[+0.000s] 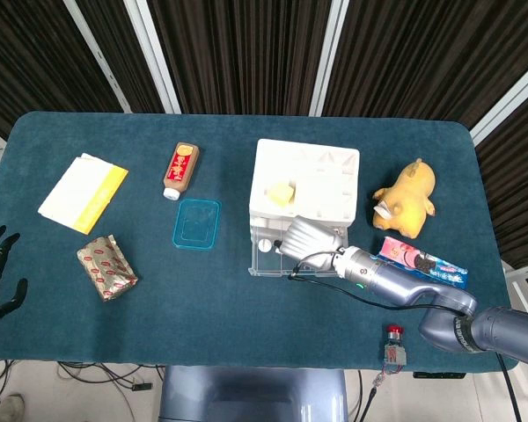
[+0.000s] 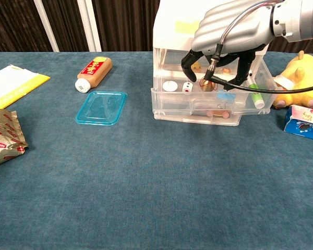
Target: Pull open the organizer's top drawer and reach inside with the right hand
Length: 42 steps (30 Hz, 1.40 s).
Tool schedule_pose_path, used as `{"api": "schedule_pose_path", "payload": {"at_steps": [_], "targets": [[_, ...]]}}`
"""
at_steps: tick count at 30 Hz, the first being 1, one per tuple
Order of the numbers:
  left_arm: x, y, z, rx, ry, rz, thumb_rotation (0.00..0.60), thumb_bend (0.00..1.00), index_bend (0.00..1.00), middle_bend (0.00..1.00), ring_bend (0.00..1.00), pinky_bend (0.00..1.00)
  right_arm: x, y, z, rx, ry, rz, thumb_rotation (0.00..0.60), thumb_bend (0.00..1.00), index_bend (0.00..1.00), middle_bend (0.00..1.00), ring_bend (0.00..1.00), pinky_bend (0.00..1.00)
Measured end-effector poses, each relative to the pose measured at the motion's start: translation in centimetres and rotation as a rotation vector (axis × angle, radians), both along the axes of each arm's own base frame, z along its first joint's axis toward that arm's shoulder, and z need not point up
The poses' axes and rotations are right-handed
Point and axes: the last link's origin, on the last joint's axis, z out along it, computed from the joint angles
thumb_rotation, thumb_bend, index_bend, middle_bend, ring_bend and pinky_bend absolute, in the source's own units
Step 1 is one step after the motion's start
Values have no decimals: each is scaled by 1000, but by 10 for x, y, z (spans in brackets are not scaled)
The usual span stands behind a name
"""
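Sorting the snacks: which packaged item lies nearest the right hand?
The blue cookie box, just beside the right hand; the crinkled brown-red packet lies far left.

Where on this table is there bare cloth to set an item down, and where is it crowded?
Bare cloth spans the near edge in front of the blue lid and organizer, and the far-left corner behind the yellow packet. Crowded: the right end, where the right robot hand, plush toy and cookie box cluster.
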Motion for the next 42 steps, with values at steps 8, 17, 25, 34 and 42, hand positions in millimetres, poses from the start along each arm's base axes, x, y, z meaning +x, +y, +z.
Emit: {"api": "schedule_pose_path", "payload": {"at_steps": [8, 17, 25, 34, 42], "targets": [[0, 0, 0, -1, 1, 0, 600, 419, 104, 26, 0, 0, -1, -3, -2, 7, -8, -23, 600, 285, 408, 966, 959, 973], [0, 0, 0, -2, 1, 1, 600, 418, 104, 26, 0, 0, -3, -7, -3, 0, -4, -28, 600, 284, 417, 966, 959, 973], [0, 0, -1, -6, 1, 3, 600, 418, 104, 26, 0, 0, -3, -8, -3, -8, 9, -20, 600, 284, 439, 966, 959, 973], [0, 0, -1, -10, 3, 6, 600, 418, 104, 25, 0, 0, -6, -12, -2, -49, 68, -8, 600, 284, 439, 967, 960, 973], [0, -1, -1, -14, 5, 8, 600, 418, 104, 25, 0, 0, -6, -10, -3, -82, 85, 9, 600, 284, 440, 975, 965, 978]]}}
